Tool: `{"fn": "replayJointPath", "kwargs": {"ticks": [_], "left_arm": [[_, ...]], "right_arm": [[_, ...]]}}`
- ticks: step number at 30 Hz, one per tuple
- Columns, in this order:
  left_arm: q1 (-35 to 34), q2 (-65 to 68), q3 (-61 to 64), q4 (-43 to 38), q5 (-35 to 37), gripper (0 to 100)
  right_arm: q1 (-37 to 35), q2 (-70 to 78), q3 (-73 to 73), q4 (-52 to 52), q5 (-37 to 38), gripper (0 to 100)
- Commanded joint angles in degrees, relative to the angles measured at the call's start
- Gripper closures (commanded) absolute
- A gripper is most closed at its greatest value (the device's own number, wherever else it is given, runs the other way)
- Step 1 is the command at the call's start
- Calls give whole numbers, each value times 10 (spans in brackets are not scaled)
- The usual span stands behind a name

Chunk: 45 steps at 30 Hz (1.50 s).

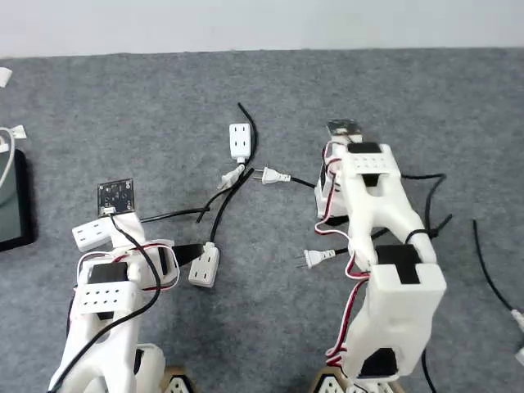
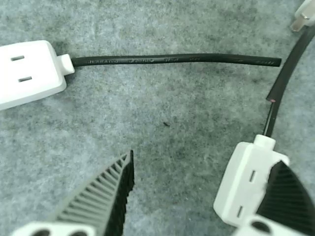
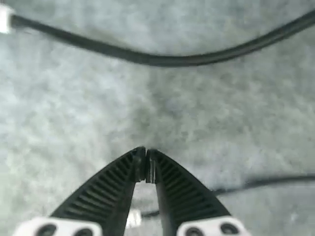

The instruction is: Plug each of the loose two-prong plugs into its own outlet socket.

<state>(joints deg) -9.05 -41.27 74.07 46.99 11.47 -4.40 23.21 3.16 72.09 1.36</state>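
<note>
Now left claw (image 2: 203,162) open, outlet socket (image 2: 246,189) just beside one finger; right claw (image 3: 146,153) closed.

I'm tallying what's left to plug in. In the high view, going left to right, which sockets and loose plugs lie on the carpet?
Leftmost socket → near socket → far socket → far plug → near plug. A third plug overlaps the far socket sideways, so it's left out.
</note>
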Motion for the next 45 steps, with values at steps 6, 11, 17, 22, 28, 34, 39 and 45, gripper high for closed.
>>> {"fn": "replayJointPath", "kwargs": {"ticks": [6,11,17,22,28,34,39,45], "left_arm": [[-4,-11,-4,-13,-7,618],[-4,-11,-4,-13,-7,618],[-4,-11,-4,-13,-7,618],[-4,-11,-4,-13,-10,618],[-4,-11,-4,-12,-22,618],[-4,-11,-4,-11,-22,618],[-4,-11,-4,-11,-22,618],[-4,-11,-4,-11,-22,618]], "right_arm": [[3,-175,91,23,-185,991],[-21,-308,297,-138,-204,986],[5,-384,388,-168,-207,849],[5,-356,424,-225,-207,853],[2,-313,390,-209,-248,855],[1,-268,359,-193,-249,854],[0,-242,338,-178,-250,861],[5,-240,337,-184,-250,981]]}}
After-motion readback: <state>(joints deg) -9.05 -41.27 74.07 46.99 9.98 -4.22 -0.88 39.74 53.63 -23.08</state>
